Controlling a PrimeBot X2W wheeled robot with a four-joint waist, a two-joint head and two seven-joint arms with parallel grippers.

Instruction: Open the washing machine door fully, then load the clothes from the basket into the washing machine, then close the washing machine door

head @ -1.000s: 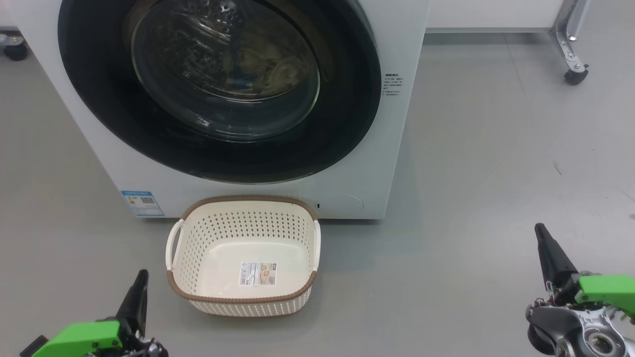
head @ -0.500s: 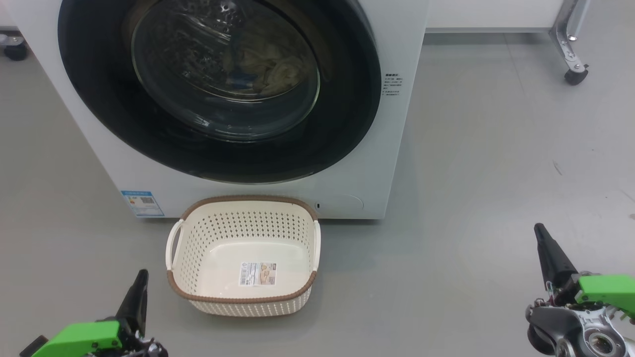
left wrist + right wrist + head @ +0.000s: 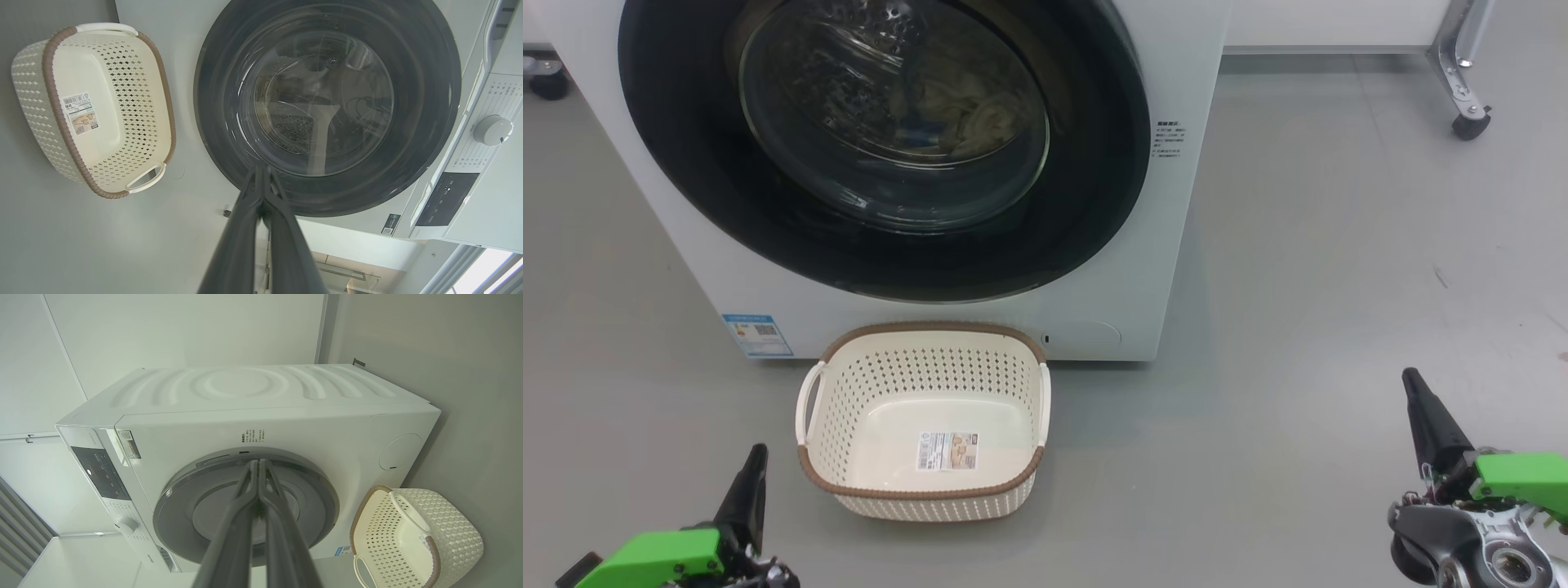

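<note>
On the floor (image 3: 1298, 286) just before the washing machine (image 3: 1094, 269), the basket (image 3: 923, 495) sits empty, the clothes (image 3: 980, 114) lying inside behind the shut washing machine door (image 3: 686, 163), so the left hand (image 3: 756, 457) and right hand (image 3: 1414, 388) rest low, fingers (image 3: 241, 237) together, holding nothing.

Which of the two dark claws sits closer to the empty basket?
The left gripper, at the lower left just beside the basket; the right gripper stands far off across the floor.
</note>
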